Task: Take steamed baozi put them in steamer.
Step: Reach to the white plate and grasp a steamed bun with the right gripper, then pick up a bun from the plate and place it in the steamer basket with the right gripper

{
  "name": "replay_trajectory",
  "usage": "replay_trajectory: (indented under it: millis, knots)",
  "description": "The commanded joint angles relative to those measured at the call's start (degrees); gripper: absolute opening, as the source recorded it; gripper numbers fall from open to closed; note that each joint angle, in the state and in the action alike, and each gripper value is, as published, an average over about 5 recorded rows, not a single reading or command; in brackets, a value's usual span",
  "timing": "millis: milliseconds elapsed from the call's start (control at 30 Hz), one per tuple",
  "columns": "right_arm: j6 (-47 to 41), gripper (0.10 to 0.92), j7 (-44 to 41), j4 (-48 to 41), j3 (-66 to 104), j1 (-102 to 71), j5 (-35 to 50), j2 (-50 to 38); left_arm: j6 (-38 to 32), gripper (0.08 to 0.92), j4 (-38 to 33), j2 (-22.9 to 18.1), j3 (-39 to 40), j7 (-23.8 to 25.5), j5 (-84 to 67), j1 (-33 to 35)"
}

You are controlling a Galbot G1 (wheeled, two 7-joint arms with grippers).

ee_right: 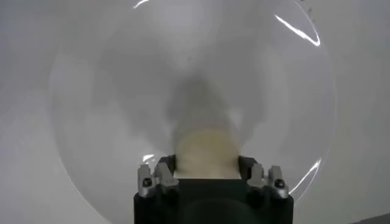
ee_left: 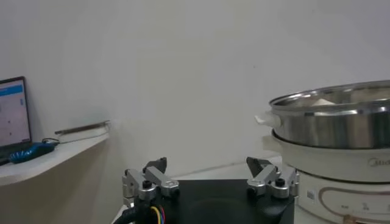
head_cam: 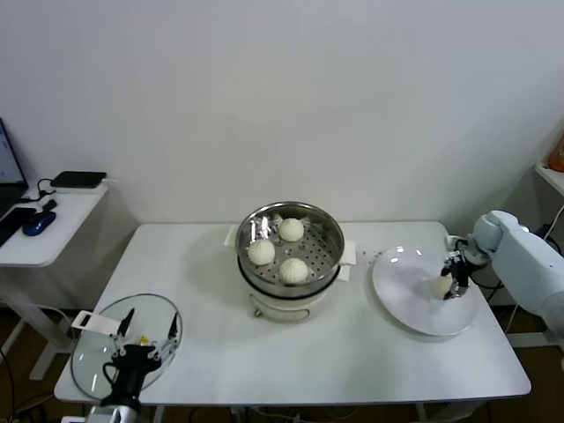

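Note:
The steel steamer [head_cam: 319,248] stands on its white pot base at the middle of the table. It holds three off-white baozi [head_cam: 292,229], [head_cam: 261,252], [head_cam: 294,270]. The fourth baozi [head_cam: 440,286] lies on the white plate [head_cam: 401,286] at the right. My right gripper [head_cam: 449,284] is down on the plate, with its fingers starting to close on both sides of this baozi [ee_right: 206,152]. My left gripper [head_cam: 146,339] is open and empty, low at the front left over the glass lid [head_cam: 92,361]. In the left wrist view the left gripper [ee_left: 207,169] faces the wall, with the steamer [ee_left: 341,119] off to the right.
A low side table [head_cam: 53,231] with a laptop, a blue mouse [head_cam: 39,224] and a dark device stands at the far left. A shelf edge [head_cam: 551,174] shows at the far right. The plate [ee_right: 103,109] fills the right wrist view.

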Motion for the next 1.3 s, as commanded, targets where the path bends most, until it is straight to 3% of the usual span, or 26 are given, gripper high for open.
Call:
replay_trajectory:
  millis: [33, 300, 733, 967, 1300]
  knots:
    - [0.08, 0.648, -0.06, -0.09, 0.06, 0.19, -0.03, 0.06, -0.08, 0.823, -0.06, -0.08, 0.01, -0.01, 0.02, 0.06]
    - [-2.21, 0.636, -0.47, 5.05, -7.29, 5.26, 7.57, -2.25, -0.15, 0.823, -0.25, -0.08, -0.04, -0.03, -0.02, -0.06]
    - [-11.33, 0.636, -0.86, 22.15, -37.41, 29.99, 36.68, -4.85, -0.39, 0.823, -1.04, -0.36, 0.09, -0.11, 0.22, -0.15]
    - [-12.43, 0.638, -0.92, 28.77, -52.36, 44.95, 49.15, -0.78, -0.32, 0.823, -1.51, -0.6, 0.48, -0.29, 0.53, -0.33]
    - [-15.06, 0.638, 0.41, 28.41, -57.0, 48.12, 57.79, 9.11, -0.28, 0.823, -2.28, -0.86, 1.41, -0.39, 1.88, -1.74]
